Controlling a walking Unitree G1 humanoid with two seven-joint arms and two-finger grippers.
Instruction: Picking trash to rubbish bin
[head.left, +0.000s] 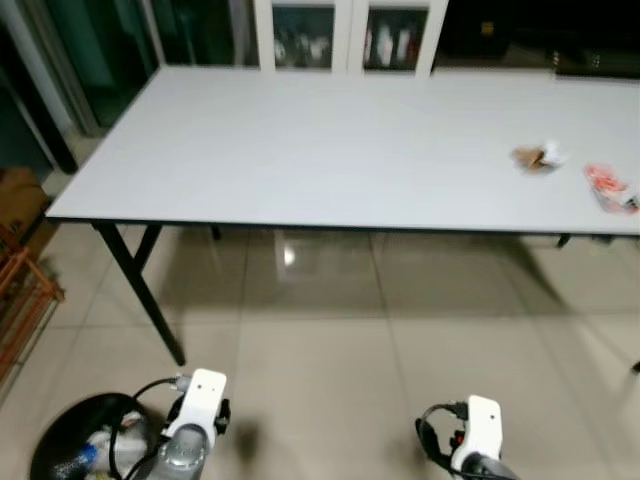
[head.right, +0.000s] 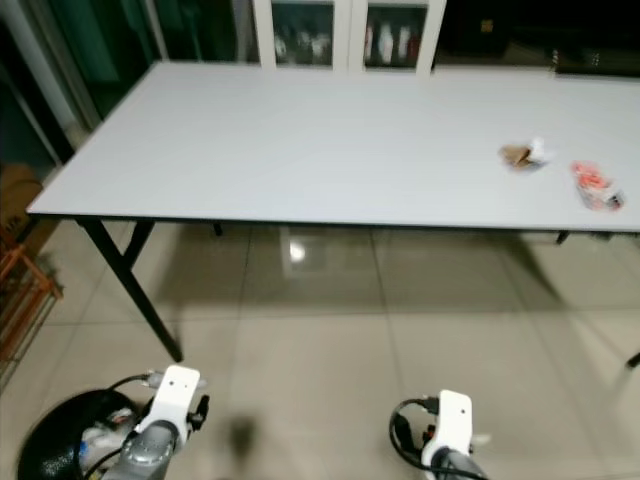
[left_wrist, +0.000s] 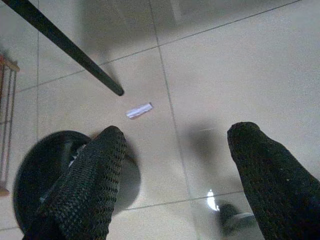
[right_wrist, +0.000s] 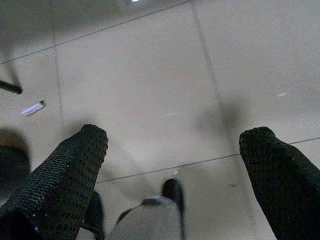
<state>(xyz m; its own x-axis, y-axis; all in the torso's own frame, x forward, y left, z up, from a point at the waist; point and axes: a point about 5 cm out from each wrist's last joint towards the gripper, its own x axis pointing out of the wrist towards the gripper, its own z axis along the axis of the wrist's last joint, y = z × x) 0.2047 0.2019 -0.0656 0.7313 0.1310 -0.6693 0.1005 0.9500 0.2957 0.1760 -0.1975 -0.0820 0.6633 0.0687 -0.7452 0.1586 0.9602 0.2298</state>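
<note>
Two pieces of trash lie on the far right of the long white table (head.left: 300, 150): a brown and white crumpled wrapper (head.left: 538, 157) and a red and white wrapper (head.left: 610, 186). A black round rubbish bin (head.left: 85, 440) with trash inside stands on the floor at the lower left, also seen in the left wrist view (left_wrist: 45, 175). A small white scrap of paper (left_wrist: 139, 110) lies on the tiles near the table leg. My left gripper (left_wrist: 175, 175) hangs open over the floor beside the bin. My right gripper (right_wrist: 175, 175) hangs open over bare tiles.
A black table leg (head.left: 140, 290) slants down to the floor at the left. An orange rack (head.left: 20, 300) stands at the left edge. White cabinets with glass doors (head.left: 350, 35) stand behind the table. Tiled floor lies between me and the table.
</note>
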